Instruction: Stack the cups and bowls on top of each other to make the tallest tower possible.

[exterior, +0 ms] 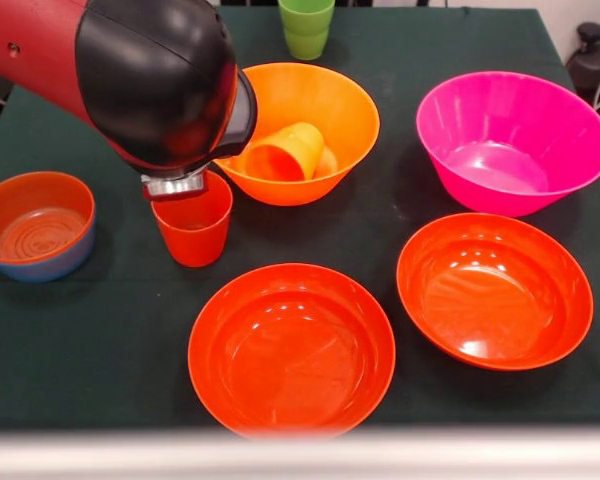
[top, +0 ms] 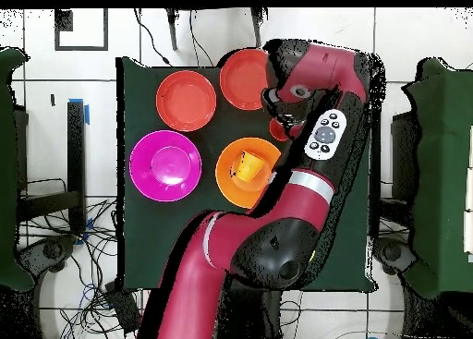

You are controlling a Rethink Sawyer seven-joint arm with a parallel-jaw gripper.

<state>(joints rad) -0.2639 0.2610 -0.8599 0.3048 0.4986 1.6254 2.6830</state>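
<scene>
Six bowls and three cups are sitting on the dark green cloth-covered counter [exterior: 80, 340], none stacked into a tower yet except the small red-orange bowl [exterior: 35, 222] nesting in the small blue plastic bowl [exterior: 42, 265]. Largest first: the glossy magenta-pink bowl [exterior: 512, 140], then the deep orange bowl [exterior: 305, 125] with a yellow-orange tumbler [exterior: 283, 152] lying tipped inside, then two wide red-orange bowls [exterior: 292, 348] [exterior: 494, 290]. The robot's hand [exterior: 175, 186] is hovering right at the rim of the upright red-orange plastic cup [exterior: 192, 222]; whether it is gripping I cannot tell, since the wrist is hiding it. Judging the step: it should be lifting this cup straight up, keeping it level. A green cup [exterior: 306, 26] is standing at the far edge
</scene>
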